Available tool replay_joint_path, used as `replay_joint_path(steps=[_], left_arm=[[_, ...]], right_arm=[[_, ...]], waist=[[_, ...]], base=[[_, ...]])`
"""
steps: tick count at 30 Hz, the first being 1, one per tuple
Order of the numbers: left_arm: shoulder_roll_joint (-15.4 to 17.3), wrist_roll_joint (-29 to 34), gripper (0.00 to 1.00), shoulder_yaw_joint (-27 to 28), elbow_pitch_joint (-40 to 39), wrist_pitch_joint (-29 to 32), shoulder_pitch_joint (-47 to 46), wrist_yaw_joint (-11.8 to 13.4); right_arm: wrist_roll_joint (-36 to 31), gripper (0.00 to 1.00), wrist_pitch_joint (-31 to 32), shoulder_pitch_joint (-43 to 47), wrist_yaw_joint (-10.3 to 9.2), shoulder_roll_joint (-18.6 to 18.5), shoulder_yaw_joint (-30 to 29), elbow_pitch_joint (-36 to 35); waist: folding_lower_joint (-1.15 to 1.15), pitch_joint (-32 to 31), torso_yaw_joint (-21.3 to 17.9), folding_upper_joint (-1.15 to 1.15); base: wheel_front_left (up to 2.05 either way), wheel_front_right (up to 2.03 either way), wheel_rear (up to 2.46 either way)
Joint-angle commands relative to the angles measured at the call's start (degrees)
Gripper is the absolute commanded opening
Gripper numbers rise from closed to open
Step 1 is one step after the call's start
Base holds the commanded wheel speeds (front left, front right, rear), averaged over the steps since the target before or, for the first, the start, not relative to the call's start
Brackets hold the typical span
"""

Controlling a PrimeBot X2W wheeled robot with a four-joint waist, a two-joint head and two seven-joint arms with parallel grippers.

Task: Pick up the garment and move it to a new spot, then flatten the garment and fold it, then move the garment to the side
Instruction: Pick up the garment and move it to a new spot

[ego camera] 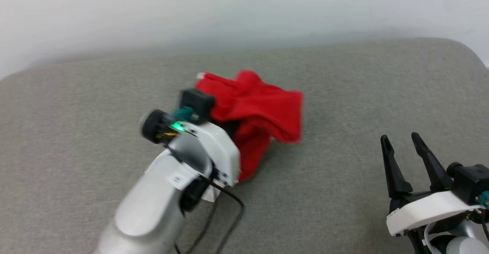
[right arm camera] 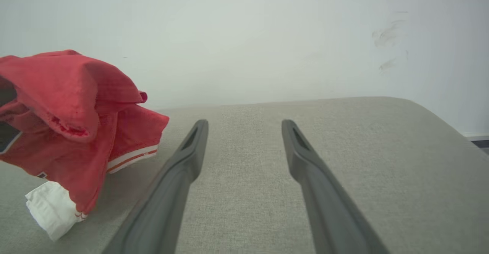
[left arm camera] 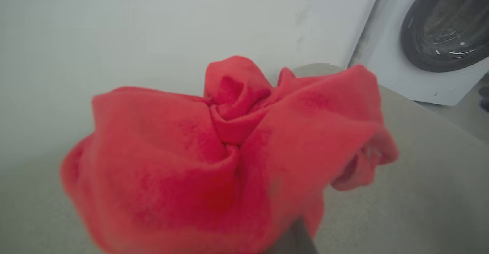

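1. You have the red jersey-style garment [ego camera: 259, 105] bunched in a crumpled wad left of centre on the grey-beige woven cushion [ego camera: 344, 93], near the pale wall [ego camera: 244, 9]
2. Left gripper [ego camera: 228, 127]: your jaws are buried in cloth. In the left wrist view the folds gather to a tight knot, so it reads as pinching the garment, with most of it raised
3. White sleeve [right arm camera: 49, 208] hangs down to the cushion, with the red-white striped trim [right arm camera: 131, 156] just beside it
4. Right gripper [ego camera: 401, 139]: your long dark fingers [right arm camera: 305, 162] are spread wide with bare cushion between them, well apart from the garment
5. Left wrist view: round dark washer door [left arm camera: 447, 25] sits in a white panel beyond the cushion's edge
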Motion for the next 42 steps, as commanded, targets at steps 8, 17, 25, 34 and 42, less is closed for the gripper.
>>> replay_joint_path(steps=[8, 17, 25, 34, 42], left_arm=[[-4.1, 1.9, 0.0, -12.3, -0.9, 2.8, 6.1, -2.1], [-3.8, 2.0, 0.07, -21.1, 0.6, 2.6, 10.8, -2.8], [-4.5, 2.4, 1.0, -19.7, -1.0, -5.6, 9.6, -1.9], [-4.8, 2.1, 1.0, -15.0, -3.3, -15.3, 11.8, 3.1], [-1.4, 0.4, 1.0, -6.2, -5.3, -18.5, 15.3, 10.5]], right_arm=[[1.8, 1.0, -2.0, -1.4, -0.02, 0.1, 0.3, 1.3], [2.0, 1.0, -3.6, -2.8, -0.02, 0.0, 0.9, 3.1], [0.6, 1.0, -3.0, -2.6, -0.02, 0.0, -0.2, 3.6], [-0.9, 1.0, -0.1, 0.6, -0.02, 0.0, -1.6, 2.5], [-1.3, 1.0, 2.6, 3.5, -0.02, 0.0, -2.0, 0.6]], waist=[[0.01, 5.5, -5.8, 0.0], [0.01, 7.3, -4.8, 0.0], [0.01, 4.3, -1.7, 0.0], [0.01, -1.0, 1.7, 0.0], [0.01, -3.8, 3.7, 0.0]], base=[[0.0, 0.0, 0.0], [0.0, 0.0, 0.0], [0.0, 0.0, 0.0], [0.0, 0.0, 0.0], [0.0, 0.0, 0.0]])
